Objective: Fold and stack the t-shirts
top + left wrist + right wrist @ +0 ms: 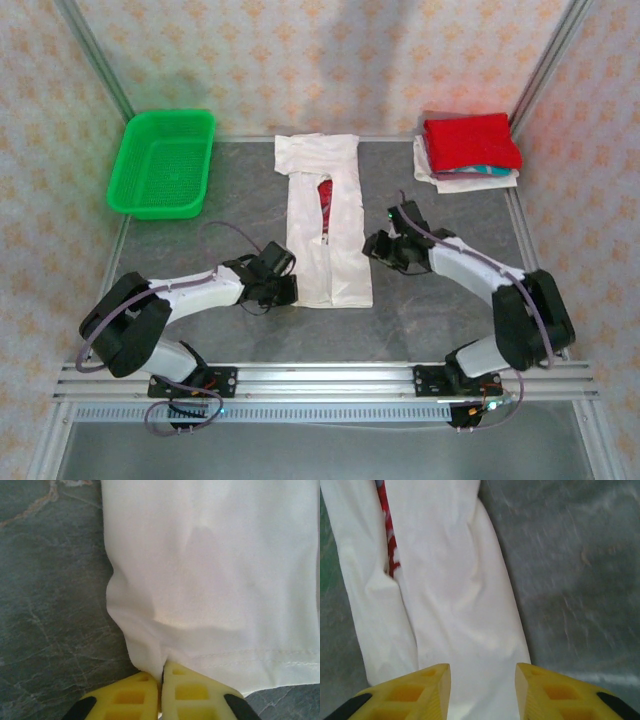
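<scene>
The left jaws are pressed together, pinching the lower-left hem corner of the cream-white t-shirt [210,580]. The right jaws stand apart over its right edge, clamping nothing. The shirt lies as a long folded strip mid-frame on the counter [230,200]. The folded t-shirts [470,145] sit upper right and the green basket [162,162] upper left.

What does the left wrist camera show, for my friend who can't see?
The yellow left hand is pinched shut on the edge of a white t-shirt, near its stitched hem. The shirt lies on a dark grey table.
</scene>
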